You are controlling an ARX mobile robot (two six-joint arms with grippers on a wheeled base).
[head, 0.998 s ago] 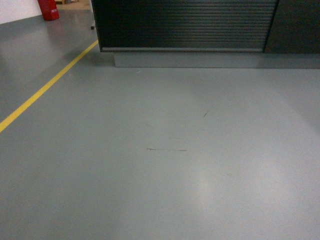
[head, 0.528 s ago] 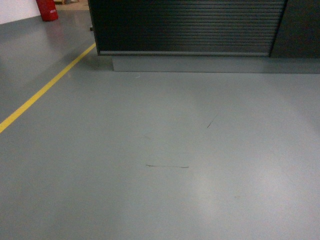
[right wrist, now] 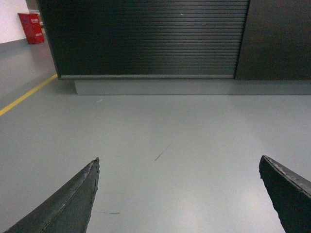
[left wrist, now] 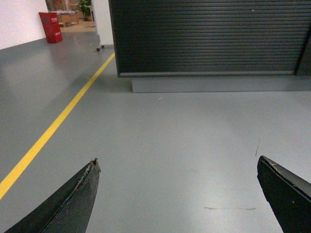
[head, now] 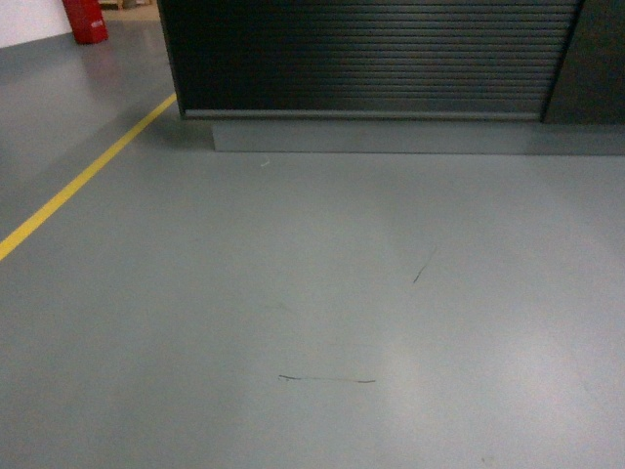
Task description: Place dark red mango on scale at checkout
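The checkout [head: 371, 59] shows only its horizontally ribbed black front panel, across the top of the head view, and again in the left wrist view [left wrist: 209, 39] and right wrist view [right wrist: 146, 39]. Its top, the scale and the dark red mango are out of view. My left gripper [left wrist: 177, 165] is open over bare grey floor, nothing between its black fingers [left wrist: 77, 199]. My right gripper [right wrist: 179, 162] is open too, its black fingers [right wrist: 73, 199] wide apart and empty. Neither gripper appears in the head view.
Grey floor [head: 312, 293] stretches to the counter's grey plinth [head: 391, 135]. A yellow floor line [head: 88, 176] runs diagonally at left. A red bin [head: 86, 20] stands far back left. A darker plain panel [right wrist: 279, 39] adjoins the ribbed front at right.
The counter front has grown larger and lower in the head view, and the floor scuff marks have slid toward the bottom: the base has rolled closer to the checkout.
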